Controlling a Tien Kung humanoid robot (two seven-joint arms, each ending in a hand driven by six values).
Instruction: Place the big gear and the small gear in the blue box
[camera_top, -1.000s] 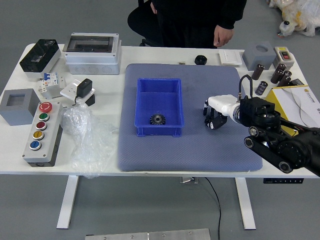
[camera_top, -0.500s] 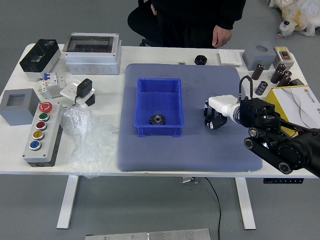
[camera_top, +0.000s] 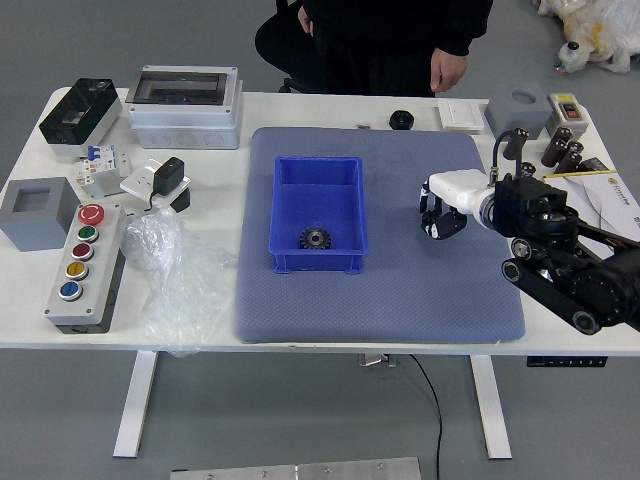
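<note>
The head view looks from high on the robot's side of the white table (camera_top: 215, 185), facing forward and steeply down — the tabletop spans nearly the full width, its near edge crossing below mid-frame, with floor (camera_top: 300, 410) beneath. It is far enough back to fit the whole blue-grey mat (camera_top: 430, 310) centrally — and a person's torso (camera_top: 400, 40) at top centre.

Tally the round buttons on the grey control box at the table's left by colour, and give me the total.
Red buttons: 2
Green button: 1
Yellow button: 1
Blue button: 1
Total: 5
</note>
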